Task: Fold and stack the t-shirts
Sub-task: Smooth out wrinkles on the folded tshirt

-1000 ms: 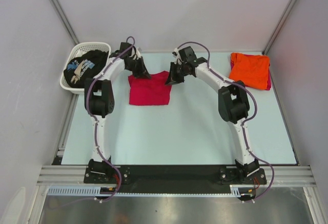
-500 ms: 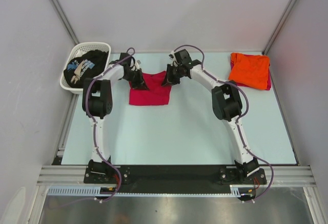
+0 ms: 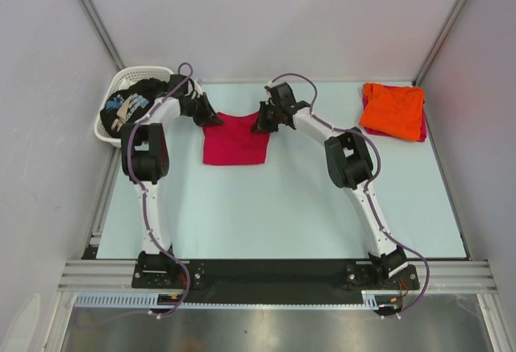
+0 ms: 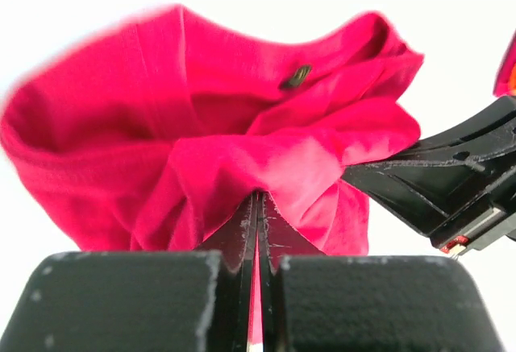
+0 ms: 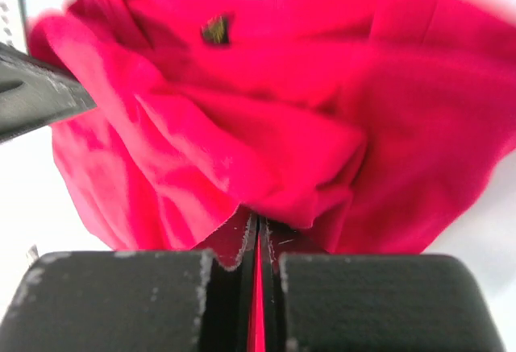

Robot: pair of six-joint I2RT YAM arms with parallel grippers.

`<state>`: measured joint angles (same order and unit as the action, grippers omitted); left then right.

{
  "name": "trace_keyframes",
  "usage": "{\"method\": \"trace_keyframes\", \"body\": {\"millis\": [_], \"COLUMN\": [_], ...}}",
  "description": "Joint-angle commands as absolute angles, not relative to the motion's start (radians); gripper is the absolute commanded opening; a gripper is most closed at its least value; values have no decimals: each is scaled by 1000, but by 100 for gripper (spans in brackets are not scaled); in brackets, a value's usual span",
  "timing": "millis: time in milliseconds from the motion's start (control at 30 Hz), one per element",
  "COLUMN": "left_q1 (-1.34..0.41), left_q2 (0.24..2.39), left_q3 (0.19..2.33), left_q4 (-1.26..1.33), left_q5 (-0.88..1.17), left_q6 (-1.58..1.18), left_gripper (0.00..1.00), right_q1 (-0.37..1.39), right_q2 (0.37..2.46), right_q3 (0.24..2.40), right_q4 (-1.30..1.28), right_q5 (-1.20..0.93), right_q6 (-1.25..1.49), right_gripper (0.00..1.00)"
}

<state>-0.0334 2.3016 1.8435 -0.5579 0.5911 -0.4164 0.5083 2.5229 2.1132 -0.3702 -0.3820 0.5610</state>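
Observation:
The crimson-red t-shirt (image 3: 235, 141) hangs and lies at the far middle of the table, held by its two far corners. My left gripper (image 3: 209, 118) is shut on its far left corner; cloth (image 4: 242, 142) bunches over the pressed jaws. My right gripper (image 3: 260, 122) is shut on the far right corner, with red fabric (image 5: 266, 126) pinched between its fingers. An orange t-shirt (image 3: 393, 109) lies folded at the far right, over a strip of red cloth. A black t-shirt (image 3: 133, 104) with pale print fills the basket.
The white lattice basket (image 3: 109, 133) stands at the far left corner, next to my left arm. The enclosure's walls close in the back and both sides. In the left wrist view the other gripper's black finger (image 4: 451, 175) shows to the right.
Both grippers have moved slightly to the left with the red t-shirt's corners. The shirt now stretches between them.

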Motion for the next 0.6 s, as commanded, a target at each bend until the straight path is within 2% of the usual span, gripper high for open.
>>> {"method": "trace_keyframes", "body": {"millis": [0, 267, 467, 567], "left_q1": [-20, -3, 28, 37], "left_q2": [2348, 2491, 2488, 2474], "left_q3": [1899, 1993, 1980, 1953], "left_q4": [-479, -494, -528, -508], "left_q5": [669, 735, 701, 751], "left_q6": [-477, -568, -554, -555], "left_gripper": [0, 0, 0, 0], "right_q1": [476, 401, 379, 383], "right_q2": [2549, 2655, 2689, 2640], "right_q3": [2236, 2348, 2333, 2289], "right_q4": [-302, -321, -339, -302], "right_q5": [-334, -307, -344, -356], "right_q6": [591, 658, 699, 695], "right_gripper": [0, 0, 0, 0]}}
